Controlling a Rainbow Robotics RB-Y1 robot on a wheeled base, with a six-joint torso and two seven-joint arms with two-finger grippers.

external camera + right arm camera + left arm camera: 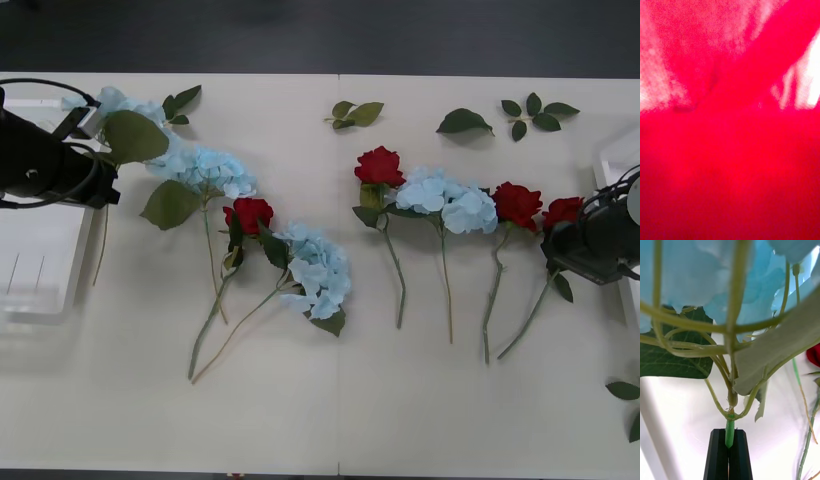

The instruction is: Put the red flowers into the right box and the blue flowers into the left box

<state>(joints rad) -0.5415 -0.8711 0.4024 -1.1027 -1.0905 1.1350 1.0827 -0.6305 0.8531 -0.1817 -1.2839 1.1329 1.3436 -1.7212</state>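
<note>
Left arm (45, 160): matte black rounded housing, thin black cable looped over it. Its fingers (729, 455): flat black ribless bars. Right arm (600, 240): black housing, pale grey cap, black cables.

A blurred red bloom (730, 150) smothers my right wrist view; my right gripper's (556, 243) fingers stay hidden behind it.

The black left arm reaches in from the table's left edge. Its left gripper (729, 453), with black ribless fingers (718, 455), is pinched tight on the thin green stem of a pale sky-blue artificial hydrangea (729, 433). The black right arm comes in at the right edge, where the right gripper (562, 238) sits against a deep-red artificial rose (562, 211).
</note>
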